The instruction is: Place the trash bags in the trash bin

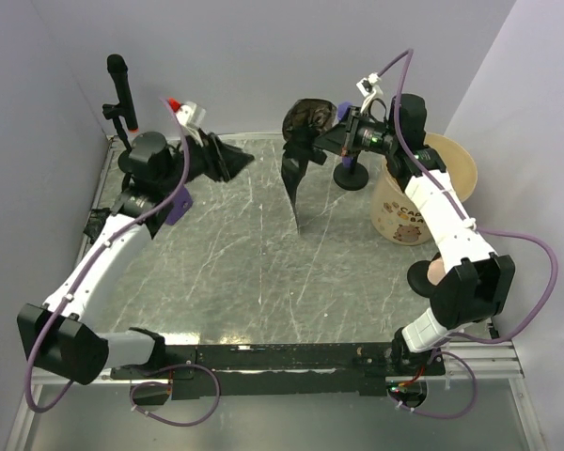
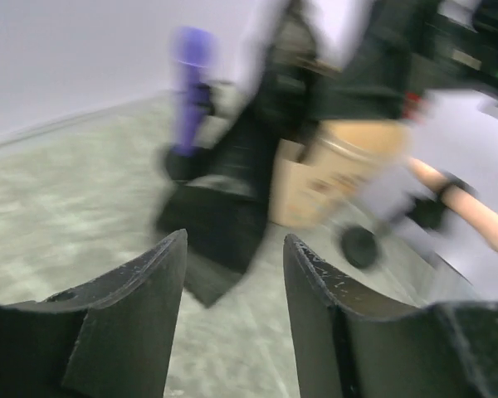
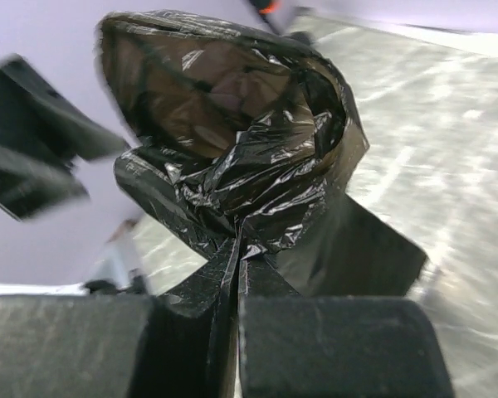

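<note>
Fingers [image 3: 315,348] of my right gripper [image 3: 236,261] are clenched on the trash bag [image 3: 232,141]. They pinch a gathered fold of the glossy black film, and its bunched head bulges past the tips. From above, I see the bag held up off the table [image 1: 235,272] near the back, to the left of the trash bin [image 1: 423,202], with its long tail hanging down to a point. My left gripper [image 2: 234,242] has its jaws standing apart with nothing between them, and it sits well apart from the bag at the left rear.

I judge the step in hand to be bringing my left gripper to the held bag: the bag is grasped and lifted but not yet over the bin. The next move calls for keeping the bag held up in the right gripper while the left one comes in to it. Later, at the bin, the bag must stay high enough for the floppy tail to clear the rim, and the jaws should part only once most of the film hangs inside.

A round black microphone-stand base [image 1: 351,175] sits on the table between the hanging tail and the bin, near the bin's wall, and a dragging tail could snag it. My right forearm crosses the bin's rim and hides part of the inside, so I cannot tell what lies in there. A microphone [image 1: 119,86] stands at the left rear, away from the path. I cannot make out a second bag.
</note>
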You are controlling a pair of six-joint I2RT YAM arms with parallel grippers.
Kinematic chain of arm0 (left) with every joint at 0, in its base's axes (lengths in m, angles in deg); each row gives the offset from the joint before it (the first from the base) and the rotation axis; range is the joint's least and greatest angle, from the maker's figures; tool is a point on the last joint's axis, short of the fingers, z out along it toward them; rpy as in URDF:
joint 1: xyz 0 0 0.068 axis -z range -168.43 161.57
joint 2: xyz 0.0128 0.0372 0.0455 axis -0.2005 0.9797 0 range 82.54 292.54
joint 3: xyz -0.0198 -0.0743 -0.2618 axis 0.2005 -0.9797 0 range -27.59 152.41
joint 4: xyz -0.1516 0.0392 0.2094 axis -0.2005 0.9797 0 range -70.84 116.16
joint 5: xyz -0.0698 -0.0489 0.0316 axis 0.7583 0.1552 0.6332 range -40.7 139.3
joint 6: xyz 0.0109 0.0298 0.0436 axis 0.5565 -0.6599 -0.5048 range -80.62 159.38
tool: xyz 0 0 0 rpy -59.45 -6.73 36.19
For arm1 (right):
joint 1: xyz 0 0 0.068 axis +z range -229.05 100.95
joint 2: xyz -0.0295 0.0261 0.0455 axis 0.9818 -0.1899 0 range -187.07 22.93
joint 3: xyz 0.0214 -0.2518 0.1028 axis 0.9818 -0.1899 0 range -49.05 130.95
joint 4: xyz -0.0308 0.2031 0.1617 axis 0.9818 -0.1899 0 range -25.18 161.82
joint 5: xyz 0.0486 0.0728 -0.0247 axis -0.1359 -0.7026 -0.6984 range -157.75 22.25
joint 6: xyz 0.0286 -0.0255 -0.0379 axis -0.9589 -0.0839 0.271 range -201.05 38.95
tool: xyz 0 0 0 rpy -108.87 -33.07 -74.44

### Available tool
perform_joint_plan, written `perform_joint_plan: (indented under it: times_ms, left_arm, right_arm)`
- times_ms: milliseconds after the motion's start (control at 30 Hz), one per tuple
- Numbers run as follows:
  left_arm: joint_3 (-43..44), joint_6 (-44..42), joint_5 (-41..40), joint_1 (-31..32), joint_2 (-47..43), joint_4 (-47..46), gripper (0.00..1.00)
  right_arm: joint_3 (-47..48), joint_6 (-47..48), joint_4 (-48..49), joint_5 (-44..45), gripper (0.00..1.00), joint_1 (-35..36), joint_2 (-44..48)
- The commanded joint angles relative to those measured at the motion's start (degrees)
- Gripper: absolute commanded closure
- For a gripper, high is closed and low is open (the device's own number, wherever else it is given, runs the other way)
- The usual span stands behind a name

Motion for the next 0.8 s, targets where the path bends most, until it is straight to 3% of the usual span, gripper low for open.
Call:
perform_joint_plan:
  times_ms: [0, 167, 400, 633, 767]
  left_arm:
    - [0.5, 5.1, 13.5, 2.1, 5.2, -8.3, 0.4]
    - [5.8, 13.2, 11.2, 3.9, 12.7, -14.9, 0.32]
    - [10.7, 16.0, 15.2, 3.9, 16.0, -18.2, 0.33]
    - [13.1, 15.8, 19.6, 3.8, 15.4, -18.6, 0.32]
    - [14.7, 13.0, 15.6, 4.2, 16.2, -15.7, 0.32]
  right_arm:
    - [-1.6, -8.2, 10.2, -8.1, 1.0, 0.4, -0.5]
    - [-1.9, -8.1, 13.2, -12.8, 1.0, 0.4, -1.1]
    - [-4.0, -7.2, 15.0, -12.9, 1.0, 0.3, 0.2]
    - [-4.6, -6.2, 15.0, -12.8, 1.0, 0.0, 0.2]
    - [-3.8, -5.8, 14.9, -13.4, 1.0, 0.0, -0.1]
